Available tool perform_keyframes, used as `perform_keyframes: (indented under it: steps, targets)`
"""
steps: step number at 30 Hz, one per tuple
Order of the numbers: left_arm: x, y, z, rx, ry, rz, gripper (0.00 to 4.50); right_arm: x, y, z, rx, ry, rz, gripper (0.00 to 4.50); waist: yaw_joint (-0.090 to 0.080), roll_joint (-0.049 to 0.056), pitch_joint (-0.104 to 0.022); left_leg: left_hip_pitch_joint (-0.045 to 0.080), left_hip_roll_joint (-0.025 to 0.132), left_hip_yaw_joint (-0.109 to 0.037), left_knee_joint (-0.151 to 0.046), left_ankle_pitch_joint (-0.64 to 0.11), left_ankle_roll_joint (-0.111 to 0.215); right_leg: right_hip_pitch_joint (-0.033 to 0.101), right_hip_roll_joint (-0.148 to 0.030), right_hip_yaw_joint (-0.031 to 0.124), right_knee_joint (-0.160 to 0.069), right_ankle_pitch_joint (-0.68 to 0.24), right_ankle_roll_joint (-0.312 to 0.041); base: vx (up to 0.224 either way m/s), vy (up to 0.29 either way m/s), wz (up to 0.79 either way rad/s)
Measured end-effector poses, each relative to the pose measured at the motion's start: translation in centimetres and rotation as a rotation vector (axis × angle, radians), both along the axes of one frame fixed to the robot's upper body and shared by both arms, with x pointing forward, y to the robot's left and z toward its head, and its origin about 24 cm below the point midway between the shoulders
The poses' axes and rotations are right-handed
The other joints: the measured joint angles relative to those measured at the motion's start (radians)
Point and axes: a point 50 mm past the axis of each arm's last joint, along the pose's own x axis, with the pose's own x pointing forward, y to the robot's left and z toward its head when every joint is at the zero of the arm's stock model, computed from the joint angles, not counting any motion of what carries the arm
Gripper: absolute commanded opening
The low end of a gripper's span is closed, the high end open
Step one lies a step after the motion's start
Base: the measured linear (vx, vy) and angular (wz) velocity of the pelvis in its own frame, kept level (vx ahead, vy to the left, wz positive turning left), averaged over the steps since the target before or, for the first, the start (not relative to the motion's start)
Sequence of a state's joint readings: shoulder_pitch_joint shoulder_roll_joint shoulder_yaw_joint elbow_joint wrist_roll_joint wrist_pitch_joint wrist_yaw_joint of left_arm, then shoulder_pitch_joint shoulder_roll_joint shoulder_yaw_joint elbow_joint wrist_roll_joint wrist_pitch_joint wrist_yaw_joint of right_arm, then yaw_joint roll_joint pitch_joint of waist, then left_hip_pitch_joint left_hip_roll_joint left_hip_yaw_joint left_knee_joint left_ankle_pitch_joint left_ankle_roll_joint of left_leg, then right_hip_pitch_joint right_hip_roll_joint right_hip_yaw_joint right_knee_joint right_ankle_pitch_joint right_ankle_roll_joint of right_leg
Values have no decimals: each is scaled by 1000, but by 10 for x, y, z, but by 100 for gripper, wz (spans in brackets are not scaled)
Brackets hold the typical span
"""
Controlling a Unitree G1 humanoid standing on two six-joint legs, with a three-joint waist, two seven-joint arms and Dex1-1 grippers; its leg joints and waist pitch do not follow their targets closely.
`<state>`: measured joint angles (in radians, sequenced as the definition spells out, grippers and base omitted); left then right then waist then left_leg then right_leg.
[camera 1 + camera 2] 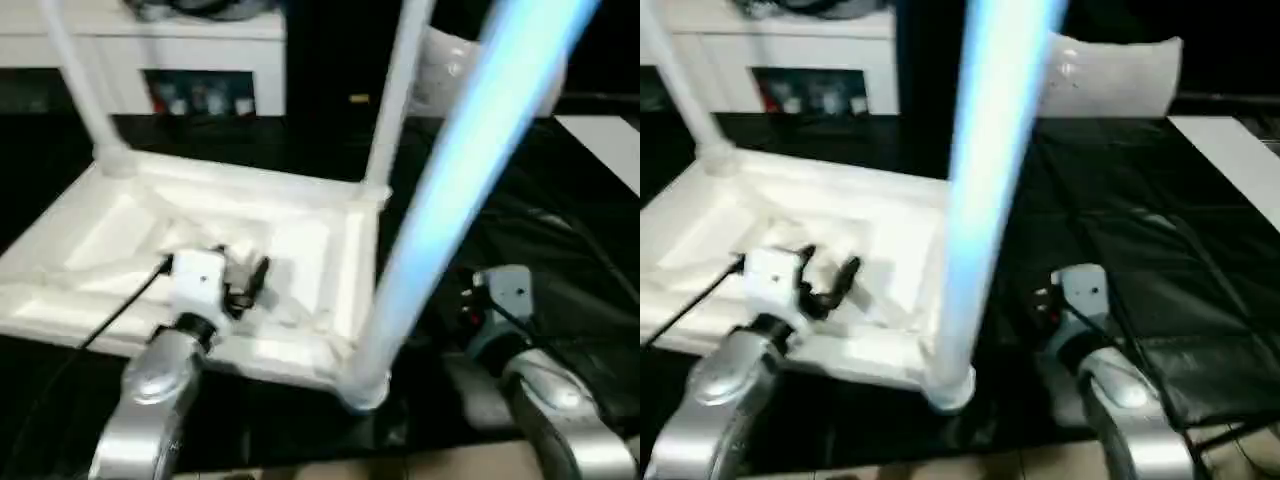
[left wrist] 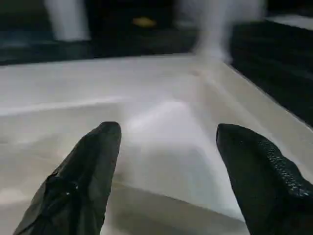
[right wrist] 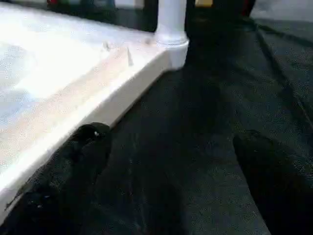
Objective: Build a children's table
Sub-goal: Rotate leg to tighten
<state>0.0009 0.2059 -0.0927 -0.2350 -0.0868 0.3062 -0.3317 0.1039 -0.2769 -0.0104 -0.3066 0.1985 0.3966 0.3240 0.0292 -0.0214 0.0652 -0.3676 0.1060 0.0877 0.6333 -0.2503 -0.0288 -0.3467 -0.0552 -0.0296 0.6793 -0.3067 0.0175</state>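
The children's table lies upside down on a black cloth, its ribbed underside (image 1: pixel 300 215) facing up. Three white legs stand in corner sockets: one at the far left (image 1: pixel 80 90), one at the far right (image 1: pixel 395 90), and one at the near right (image 1: pixel 450 190), very close to the camera. My left gripper (image 1: pixel 248 283) hovers over the underside's near middle, open with nothing between its fingers (image 2: pixel 93 161). My right gripper (image 3: pixel 171 134) is open and low over the cloth, just right of the table's right edge (image 3: pixel 122 83), with the far right leg's socket (image 3: pixel 172 46) ahead.
A long white cabinet (image 1: pixel 170 50) runs along the back. A white cushion (image 1: pixel 1110 75) lies at the back right. A white board (image 1: pixel 1240 150) sits at the right edge. Black cloth (image 1: pixel 1160 250) covers the worktable to the right. A black cable (image 1: pixel 120 310) trails from my left wrist.
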Motion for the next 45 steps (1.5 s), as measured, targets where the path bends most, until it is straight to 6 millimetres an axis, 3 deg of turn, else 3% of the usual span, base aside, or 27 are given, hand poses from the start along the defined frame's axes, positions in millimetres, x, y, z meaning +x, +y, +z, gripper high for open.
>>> perform_keyframes:
  steps: [4, 6, 11, 14, 19, 20, 22, 27, 36, 45]
  targets:
    - [2, 20, -8, 81, 71, -122, 364, 3, 2, 8, 12, -44, 83, 450, 12, 11, 4, 5, 11, -4, -7, 7, -16, 6, 6, -12, -20, 19, -7, -1, -13, 1]
    - [5, 28, -9, 124, 102, -204, 374, 4, 3, 12, 9, -67, 143, 450, 16, 25, 5, 4, 18, 0, -9, 12, -17, 12, 8, -15, -35, 27, -17, -71, 19, 2]
    - [15, 37, 6, 194, 126, -449, 409, 11, -3, 12, -32, -40, 265, 450, 31, 34, 8, 16, 25, 31, -11, 19, -11, 19, -2, -11, -33, 35, -29, -82, 25, 2]
    - [16, 34, 7, 220, 165, -602, 372, 13, -5, 12, -28, -6, 349, 450, 36, 37, 7, 16, 28, 40, -12, 28, -5, 18, -4, -9, -33, 39, -31, 0, 0, 0]
    - [21, 28, 10, 267, 247, -835, 359, 10, -6, 9, -39, 70, 526, 450, 55, 37, 6, 13, 29, 45, -12, 31, -2, 15, -4, -8, -34, 42, -32, 0, 0, 0]
    - [22, 25, 12, 272, 248, -868, 334, 9, -6, 9, -39, 77, 545, 450, 59, 38, 6, 12, 31, 47, -12, 31, -2, 13, -4, -8, -34, 42, -32, 0, 0, 0]
    - [23, 21, 12, 288, 266, -931, 329, 8, -8, 9, -47, 84, 567, 450, 63, 38, 5, 10, 33, 49, -12, 32, -1, 12, -4, -9, -34, 42, -32, 0, 0, 0]
    - [24, 3, 12, 324, 289, -1088, 286, 4, -12, 10, -47, 104, 620, 450, 66, 42, 1, -3, 35, 54, -13, 38, 8, -2, -4, -10, -33, 42, -31, 0, 0, 0]
    - [25, -13, -2, 388, 294, -1175, 211, -11, -21, 7, -44, 158, 662, 450, 64, 46, 0, -1, 39, 57, -13, 39, 6, -1, -4, -11, -33, 42, -32, 0, 0, 0]
    - [32, -12, -8, 445, 296, -1182, 132, -21, -23, 9, -41, 186, 716, 450, 71, 49, -2, -1, 39, 59, -13, 37, 2, 0, -4, -11, -33, 43, -32, 0, 0, 0]
